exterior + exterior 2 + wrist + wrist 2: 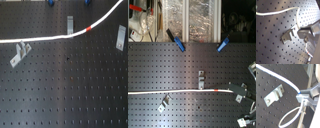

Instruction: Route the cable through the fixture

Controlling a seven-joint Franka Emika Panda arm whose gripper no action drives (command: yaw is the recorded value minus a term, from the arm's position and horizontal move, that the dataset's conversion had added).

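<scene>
The cable (45,37) is a long thin white cord with a red band (89,28). It lies across the black perforated board from the first exterior view's left edge and rises off toward the top right. In the second exterior view the cable (178,92) runs straight to my gripper (235,90) at the right, which is shut on it just past the red band (216,89). Both wrist views show the fingers (304,93) closed on the cable (286,80). A metal bracket (70,24) stands just behind the cable near its middle. It also shows in the second exterior view (201,80).
A second bracket (20,54) stands in front of the cable at the first exterior view's left, and a third (121,37) at the right. A bracket (273,95) lies close to the gripper in both wrist views (288,35). Two blue clamps (179,44) (223,45) sit at the board's far edge.
</scene>
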